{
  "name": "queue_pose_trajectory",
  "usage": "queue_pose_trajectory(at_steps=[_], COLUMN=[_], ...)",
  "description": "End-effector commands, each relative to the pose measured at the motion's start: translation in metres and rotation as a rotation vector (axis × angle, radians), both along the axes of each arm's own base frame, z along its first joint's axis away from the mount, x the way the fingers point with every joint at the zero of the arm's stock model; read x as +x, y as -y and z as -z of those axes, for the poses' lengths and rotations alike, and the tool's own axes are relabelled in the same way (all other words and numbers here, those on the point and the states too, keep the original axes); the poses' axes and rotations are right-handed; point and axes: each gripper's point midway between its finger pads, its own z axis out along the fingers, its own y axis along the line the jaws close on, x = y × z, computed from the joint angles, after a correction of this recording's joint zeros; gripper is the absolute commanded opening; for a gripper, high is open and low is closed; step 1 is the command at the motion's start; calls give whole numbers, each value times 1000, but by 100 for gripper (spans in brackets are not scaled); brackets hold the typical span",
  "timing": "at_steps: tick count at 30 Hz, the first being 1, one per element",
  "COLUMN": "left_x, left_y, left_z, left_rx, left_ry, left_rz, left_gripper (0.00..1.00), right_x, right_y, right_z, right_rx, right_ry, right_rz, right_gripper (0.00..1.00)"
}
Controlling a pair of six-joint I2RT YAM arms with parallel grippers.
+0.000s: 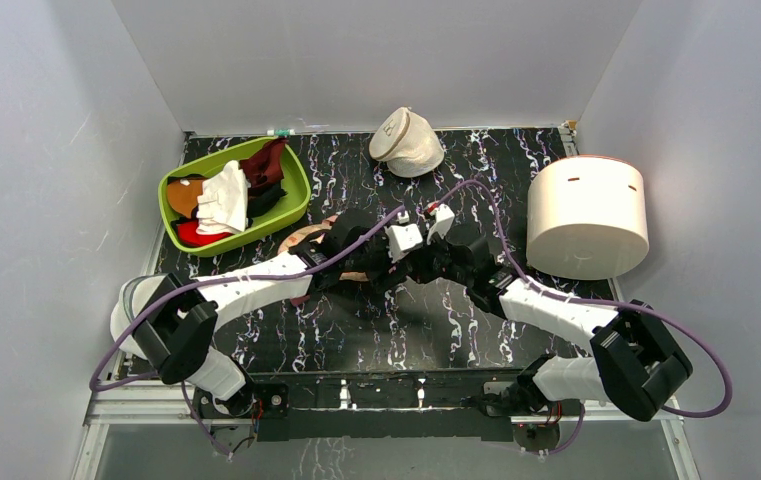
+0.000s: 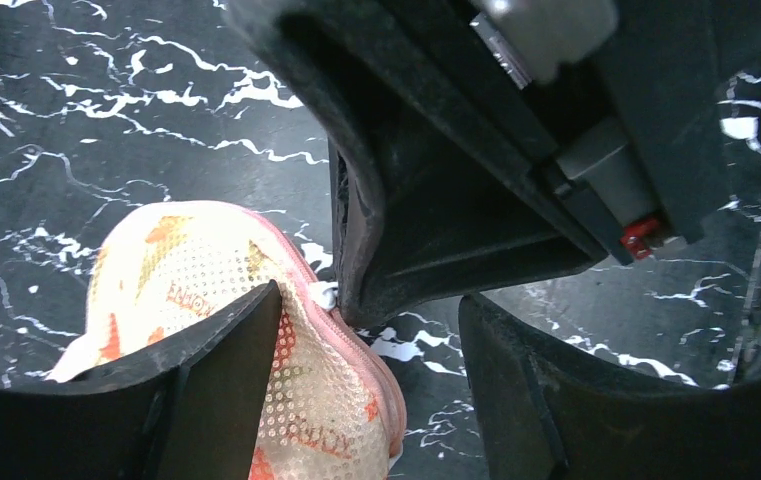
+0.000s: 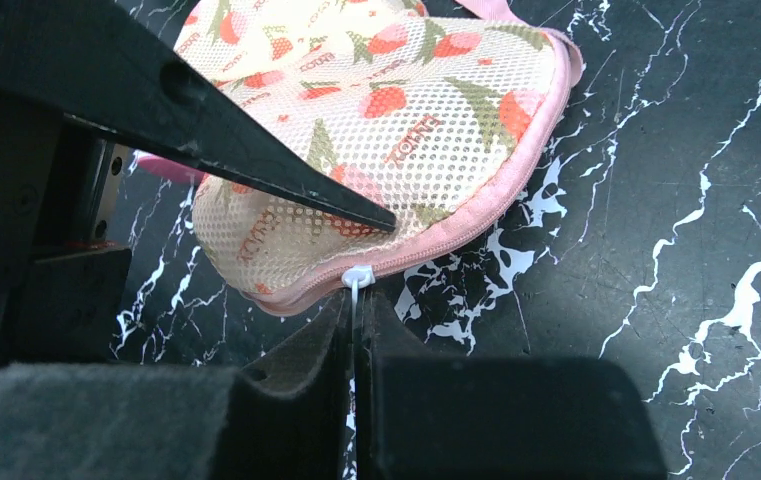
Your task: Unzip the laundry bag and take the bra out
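At mid-table we are finding the laundry bag [image 3: 406,120], bra unseen. We are pinching its white zip pull [image 3: 358,277] in the right gripper [image 3: 356,340]; the left gripper [image 2: 371,320] is hanging spread over it. We are advising bracing the bag, pulling along the seam. The green tray [image 1: 303,185] is holding mixed garments.

Soft, even light falls from above in the top view: the walls [image 1: 46,150] are bright, and the arms [image 1: 256,285] cast only faint shadows on the dark desk [image 1: 376,320]. In the right wrist view the bag [image 3: 406,110] and its white tie [image 3: 357,275] are sharp, while the right claw [image 3: 356,320], close to the lens, is blurred and dim. The left wrist view is darker and softer; the left claw [image 2: 371,310] shows black, almost without detail.
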Motion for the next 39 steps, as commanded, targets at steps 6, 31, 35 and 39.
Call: queue_pose_trajectory(at_steps=[6, 31, 35, 39], left_x=[25, -22, -11, 1], left_y=[-21, -8, -14, -15], left_z=[-19, -32, -20, -15], left_rx=[98, 82, 145, 186], left_ry=[200, 277, 286, 274], left_rz=[-81, 150, 91, 27], left_gripper=[62, 5, 6, 30], right_x=[10, 79, 73, 62], right_y=[-9, 90, 87, 81], right_z=[-36, 13, 6, -19], right_rx=[93, -176, -181, -117], right_ry=[77, 40, 57, 111], right_rz=[31, 282, 237, 201], right_gripper=[0, 0, 0, 0])
